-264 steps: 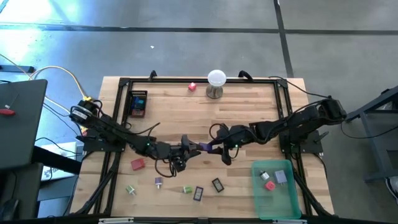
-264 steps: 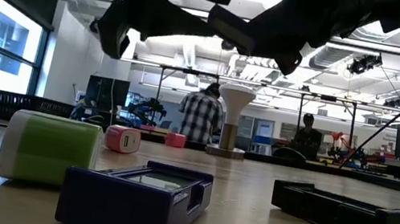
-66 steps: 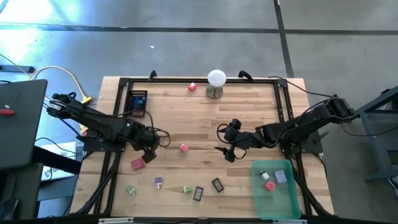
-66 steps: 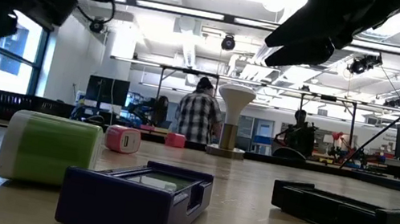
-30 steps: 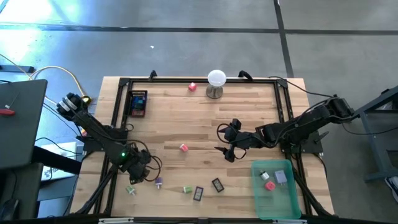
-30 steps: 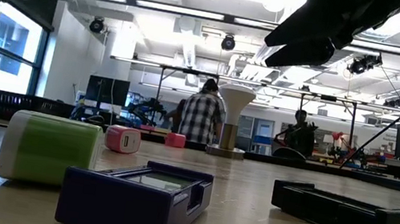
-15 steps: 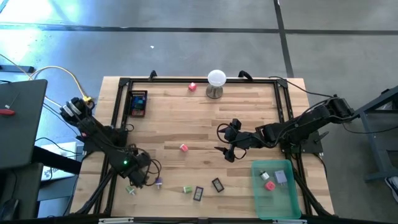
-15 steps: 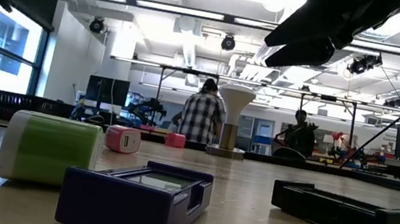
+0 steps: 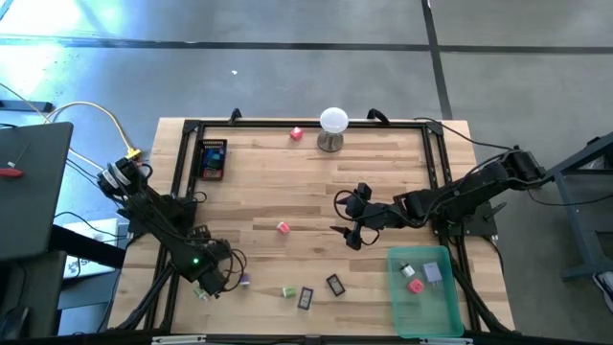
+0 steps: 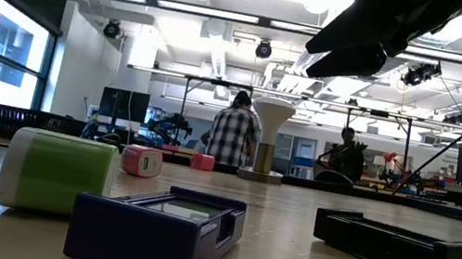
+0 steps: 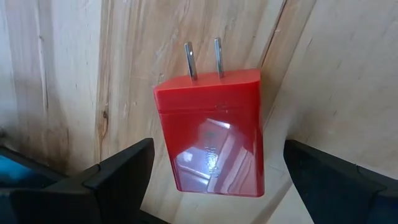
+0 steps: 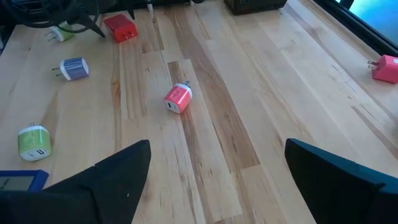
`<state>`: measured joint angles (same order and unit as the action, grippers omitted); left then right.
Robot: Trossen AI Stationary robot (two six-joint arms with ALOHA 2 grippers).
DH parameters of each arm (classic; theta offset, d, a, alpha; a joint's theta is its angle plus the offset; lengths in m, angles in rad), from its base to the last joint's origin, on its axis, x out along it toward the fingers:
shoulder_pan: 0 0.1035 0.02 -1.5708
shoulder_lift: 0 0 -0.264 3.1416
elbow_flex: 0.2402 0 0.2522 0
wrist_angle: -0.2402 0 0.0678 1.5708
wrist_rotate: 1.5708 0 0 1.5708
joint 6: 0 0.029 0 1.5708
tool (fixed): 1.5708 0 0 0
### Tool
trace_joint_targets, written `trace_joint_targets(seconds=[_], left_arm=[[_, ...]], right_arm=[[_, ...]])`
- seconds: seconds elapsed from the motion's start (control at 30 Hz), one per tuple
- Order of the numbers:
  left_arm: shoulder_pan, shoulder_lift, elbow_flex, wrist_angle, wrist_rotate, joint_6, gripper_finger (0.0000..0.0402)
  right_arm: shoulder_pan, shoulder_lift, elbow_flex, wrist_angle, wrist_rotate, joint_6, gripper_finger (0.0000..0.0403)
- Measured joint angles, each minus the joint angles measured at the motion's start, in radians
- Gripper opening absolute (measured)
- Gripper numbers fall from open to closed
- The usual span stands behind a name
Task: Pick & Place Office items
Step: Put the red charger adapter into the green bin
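The office items are small plug adapters and boxes scattered on the wooden table. A red adapter [image 11: 211,127] lies flat on the wood, prongs away from the wrist. My left gripper [image 11: 217,186] points down over it near the table's near-left corner [image 9: 211,273], open, one finger on each side and apart from it. A pink adapter [image 9: 283,227] lies mid-table. My right gripper [image 9: 350,230] hangs open above the table's middle, holding nothing. Along the near edge lie purple [image 9: 244,280] and green [image 9: 287,291] adapters and two dark boxes [image 9: 306,298].
A green bin [image 9: 428,292] at the near right holds a few pieces. A white funnel-shaped thing on a metal stand [image 9: 332,125] and a pink piece [image 9: 296,134] stand at the far edge, a dark box [image 9: 212,159] at the far left. People stand in the room behind.
My left gripper has sunk toward the table and drifted toward the near edge, staying open over the red adapter. My right arm has kept still.
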<state>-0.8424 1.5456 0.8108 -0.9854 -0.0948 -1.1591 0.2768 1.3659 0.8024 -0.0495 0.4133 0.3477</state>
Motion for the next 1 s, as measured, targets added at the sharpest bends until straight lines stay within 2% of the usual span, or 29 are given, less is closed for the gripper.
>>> trace_joint_targets(seconds=[0.13, 0.23, 0.53, 0.7, 0.87, 1.0], left_arm=[[0.004, 0.002, -0.001, 0.013, -0.001, 0.002, 0.0349], [0.003, 0.003, -0.001, 0.020, -0.002, 0.002, 0.0329], [0.004, 0.003, -0.001, 0.037, -0.008, 0.026, 0.0206], [0.004, 0.003, -0.002, 0.040, -0.057, 0.037, 0.0202], [0.021, 0.008, 0.022, 0.053, -0.167, 0.020, 0.0202], [0.063, 0.002, 0.082, 0.051, -0.229, 0.091, 0.0202]], right_arm=[[0.000, 0.000, 0.000, 0.000, -0.012, 0.000, 0.0361], [0.000, 0.000, 0.000, 0.000, -0.024, -0.001, 0.0361], [0.000, 0.000, 0.000, 0.000, -0.024, -0.004, 0.0361], [0.000, 0.000, 0.000, 0.000, -0.024, -0.004, 0.0361], [0.000, 0.000, 0.000, 0.001, -0.024, -0.004, 0.0361], [0.000, 0.000, 0.000, 0.037, -0.035, -0.028, 0.0361]])
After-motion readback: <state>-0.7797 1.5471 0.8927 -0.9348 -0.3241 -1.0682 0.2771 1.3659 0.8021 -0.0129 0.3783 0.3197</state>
